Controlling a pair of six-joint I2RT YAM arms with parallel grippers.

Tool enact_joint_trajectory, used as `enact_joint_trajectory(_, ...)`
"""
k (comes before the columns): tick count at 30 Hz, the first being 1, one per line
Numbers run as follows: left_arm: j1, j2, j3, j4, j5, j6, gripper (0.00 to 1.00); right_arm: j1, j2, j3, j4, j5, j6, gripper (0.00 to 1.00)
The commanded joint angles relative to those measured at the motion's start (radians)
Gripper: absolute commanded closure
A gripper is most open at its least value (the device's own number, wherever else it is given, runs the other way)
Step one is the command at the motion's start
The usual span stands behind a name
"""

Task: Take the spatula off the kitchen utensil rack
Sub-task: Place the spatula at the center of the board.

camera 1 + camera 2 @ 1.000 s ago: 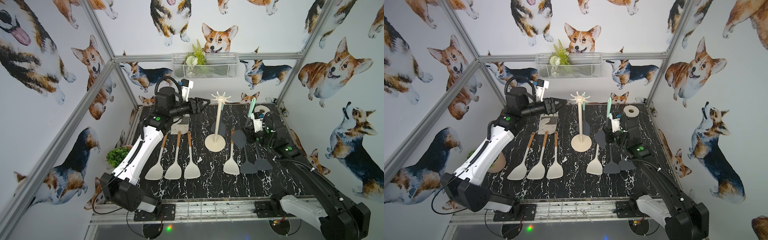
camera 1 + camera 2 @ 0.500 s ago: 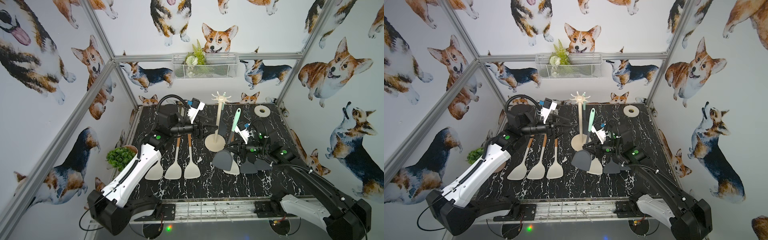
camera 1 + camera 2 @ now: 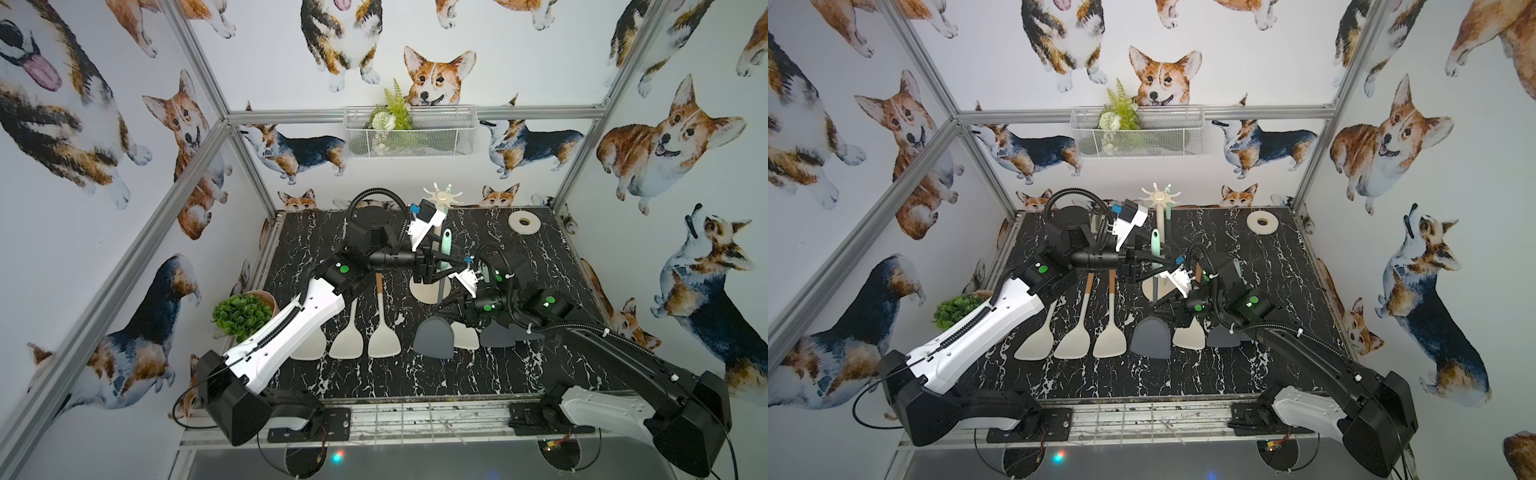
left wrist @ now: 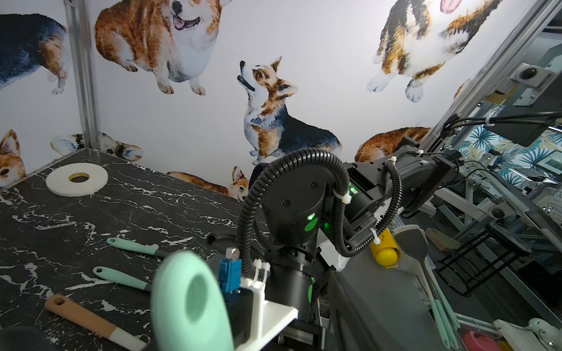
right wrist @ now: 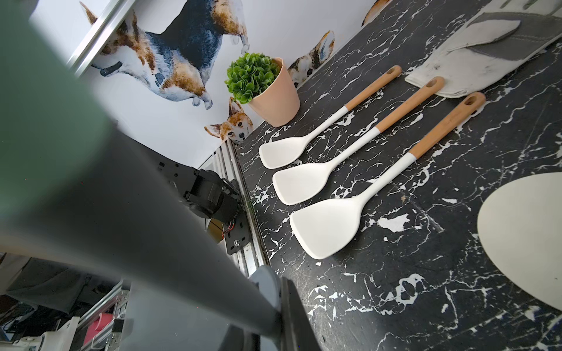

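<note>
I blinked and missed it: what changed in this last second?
The right end effector, shut on the spatula, carried it from beside the rack forward to the middle. The left end effector swung across to its mint handle; whether it grips is unclear. The three cream spatulas, rack and tape roll stayed put.

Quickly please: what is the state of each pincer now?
Left pincer: around the spatula handle; whether it grips cannot be told.
Right pincer: closed on the spatula's shaft.
</note>
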Motion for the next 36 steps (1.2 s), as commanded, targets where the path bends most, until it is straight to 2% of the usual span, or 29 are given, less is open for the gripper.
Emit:
enact_joint_trajectory(1,-0.004,0.029,0.038,0.049,0.033,-0.039,0.73,-0.001,-0.005,0.002,-0.001,0.022,-0.007,1.0)
enact_joint_trajectory(2,-0.004,0.033,0.047,0.039,0.034,-0.041,0.93,-0.001,-0.008,0.002,-0.01,0.037,-0.01,1.0)
enact_joint_trajectory(3,-0.004,0.036,0.054,0.025,0.028,-0.041,1.0,-0.001,-0.012,0.0,-0.019,0.057,-0.013,1.0)
enact_joint_trajectory(8,-0.004,0.007,0.049,-0.038,-0.063,-0.009,1.0,-0.001,-0.085,-0.032,-0.023,0.239,-0.004,1.0)
enact_joint_trajectory(11,-0.003,-0.021,0.022,-0.032,-0.109,0.001,1.0,-0.001,-0.134,-0.052,0.003,0.255,-0.016,1.0)
enact_joint_trajectory(14,-0.001,-0.021,0.014,-0.018,-0.125,-0.019,1.0,-0.001,-0.115,-0.041,-0.024,0.244,-0.029,1.0)
enact_joint_trajectory(15,0.0,-0.017,0.017,-0.017,-0.121,-0.024,0.87,-0.001,-0.105,-0.037,-0.033,0.243,-0.03,1.0)
enact_joint_trajectory(16,0.0,-0.015,0.014,-0.009,-0.111,-0.03,0.63,-0.001,-0.095,-0.035,-0.04,0.242,-0.028,1.0)
enact_joint_trajectory(17,0.0,-0.014,0.012,-0.002,-0.097,-0.035,0.49,-0.001,-0.089,-0.033,-0.044,0.237,-0.026,1.0)
enact_joint_trajectory(18,0.001,-0.013,0.009,0.006,-0.082,-0.041,0.42,-0.001,-0.083,-0.032,-0.045,0.232,-0.023,1.0)
enact_joint_trajectory(19,0.002,-0.013,0.005,0.013,-0.07,-0.047,0.41,-0.001,-0.079,-0.032,-0.044,0.229,-0.019,1.0)
enact_joint_trajectory(20,0.005,-0.011,0.002,0.018,-0.061,-0.052,0.49,-0.001,-0.079,-0.033,-0.043,0.227,-0.016,1.0)
enact_joint_trajectory(22,0.015,-0.009,-0.003,0.029,-0.037,-0.072,0.88,-0.001,-0.081,-0.034,-0.042,0.23,-0.014,1.0)
enact_joint_trajectory(23,0.019,-0.008,-0.006,0.036,-0.032,-0.085,1.0,-0.001,-0.083,-0.034,-0.044,0.233,-0.015,1.0)
enact_joint_trajectory(29,0.032,-0.027,-0.029,0.044,-0.053,-0.109,1.0,-0.001,-0.089,-0.029,-0.044,0.236,-0.018,1.0)
enact_joint_trajectory(34,0.039,-0.055,-0.042,-0.01,-0.146,-0.106,1.0,-0.002,-0.098,-0.022,-0.044,0.284,-0.002,0.99)
enact_joint_trajectory(35,0.04,-0.057,-0.039,-0.029,-0.168,-0.104,1.0,-0.001,-0.102,-0.021,-0.045,0.306,0.003,0.97)
enact_joint_trajectory(36,0.04,-0.06,-0.036,-0.054,-0.195,-0.1,1.0,-0.002,-0.106,-0.019,-0.047,0.334,0.011,0.91)
